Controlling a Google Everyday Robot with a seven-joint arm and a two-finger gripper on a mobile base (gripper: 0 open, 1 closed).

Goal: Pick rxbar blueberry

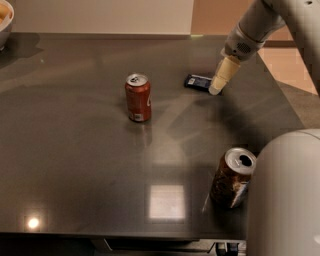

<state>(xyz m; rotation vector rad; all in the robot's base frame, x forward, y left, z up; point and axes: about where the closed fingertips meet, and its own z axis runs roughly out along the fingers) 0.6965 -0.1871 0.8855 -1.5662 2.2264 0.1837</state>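
Toward the far right of the tabletop (75,150), the gripper (216,89) slants down, its tip right at the right end of the rxbar blueberry (198,81), which lies flat. How wide the gripper is set, I can't make out, and nothing's visibly in its hold. A red soda can (138,97) stands left of the bar, and a brown-gold can (232,177) stands near the front right.

Dark glossy table (75,165) had a square glare (166,201) near its front edge, pale wall (100,15) behind it, tan floor (290,62) off right.
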